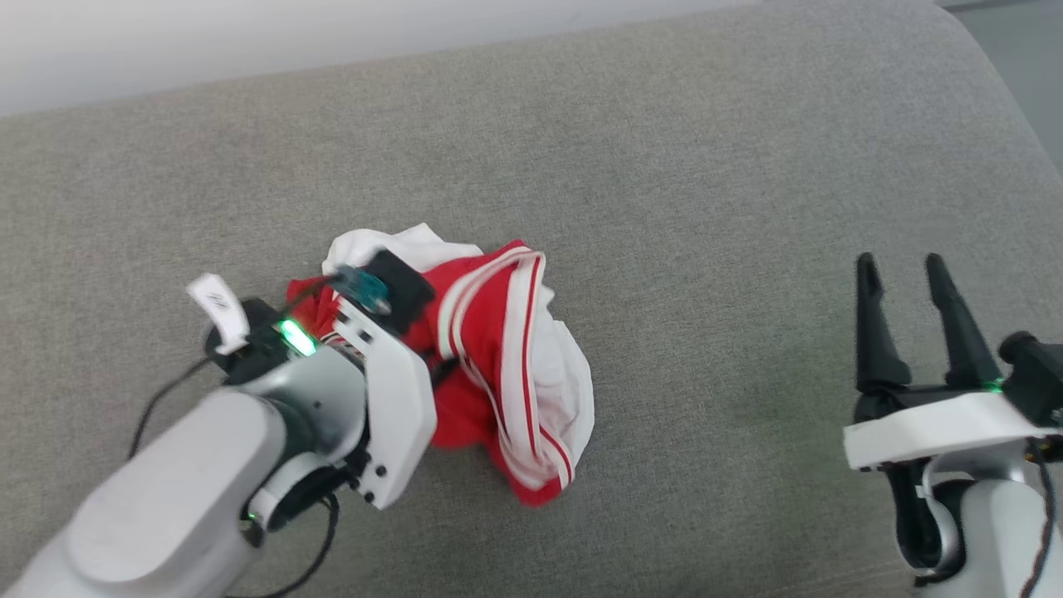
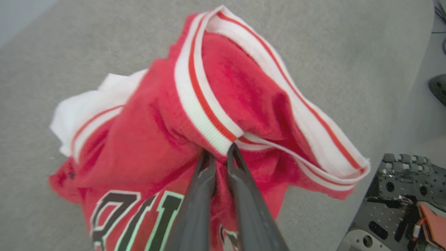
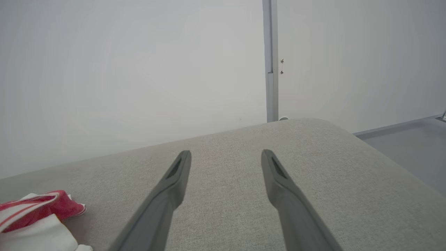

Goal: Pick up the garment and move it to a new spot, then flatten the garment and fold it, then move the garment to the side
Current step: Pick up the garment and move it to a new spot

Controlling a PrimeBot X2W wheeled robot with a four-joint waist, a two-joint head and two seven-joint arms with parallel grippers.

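Note:
The garment [image 1: 498,357] is a red jersey with white-and-red striped trim, bunched in a heap on the grey cushion, its white inside showing at the top and right. My left gripper [image 2: 220,153] is shut on a fold of the garment [image 2: 167,139] right at the striped trim; black outlined lettering shows below the fingers. In the head view the left wrist [image 1: 365,365] covers the garment's left part and hides most of the fingers. My right gripper [image 1: 901,266] stands open over bare cushion far to the right, apart from the garment [image 3: 35,216]. Its fingers [image 3: 177,174] hold nothing.
The grey cushion [image 1: 664,166] spreads wide behind and to the right of the heap. A pale wall [image 3: 139,69] rises past its far edge, with a thin upright post [image 3: 271,59]. The cushion's rounded right edge [image 1: 1013,100] drops to the floor.

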